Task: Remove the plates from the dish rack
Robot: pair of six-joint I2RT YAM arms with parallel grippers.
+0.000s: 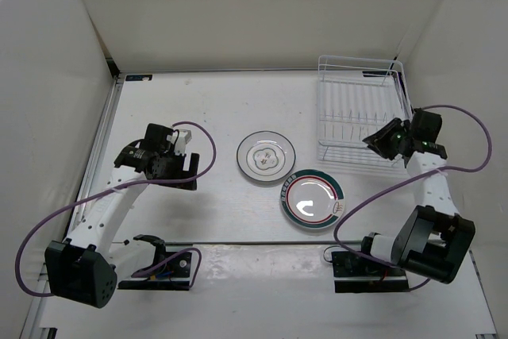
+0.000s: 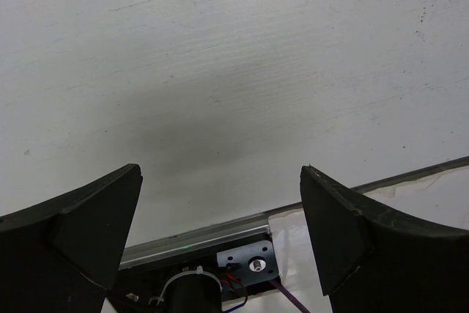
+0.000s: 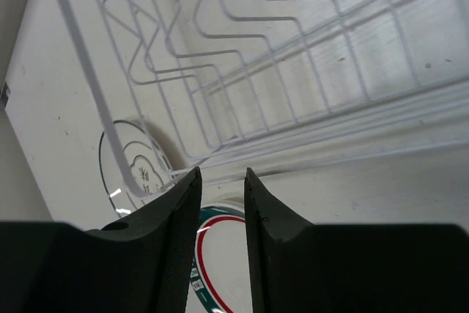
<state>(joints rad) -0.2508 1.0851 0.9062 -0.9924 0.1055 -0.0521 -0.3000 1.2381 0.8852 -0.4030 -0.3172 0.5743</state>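
The white wire dish rack (image 1: pixel 361 113) stands at the back right with no plates in it. The plain plate with a faint flower centre (image 1: pixel 266 156) lies flat on the table's middle. The green-rimmed plate with a red ring (image 1: pixel 312 198) lies flat just to its near right. My right gripper (image 1: pixel 381 142) hovers over the rack's near right corner. In the right wrist view its jaws (image 3: pixel 222 174) stand a narrow gap apart with nothing between them, above the rack (image 3: pixel 97 93), the green-rimmed plate (image 3: pixel 223 269) and the plain plate (image 3: pixel 121 155). My left gripper (image 1: pixel 190 168) is wide open and empty (image 2: pixel 220 181) over bare table.
White walls enclose the table on the left, back and right. A metal strip (image 1: pixel 238 242) crosses the table's near part. The arm bases (image 1: pixel 163 267) and purple cables (image 1: pixel 476 129) sit at the near edge.
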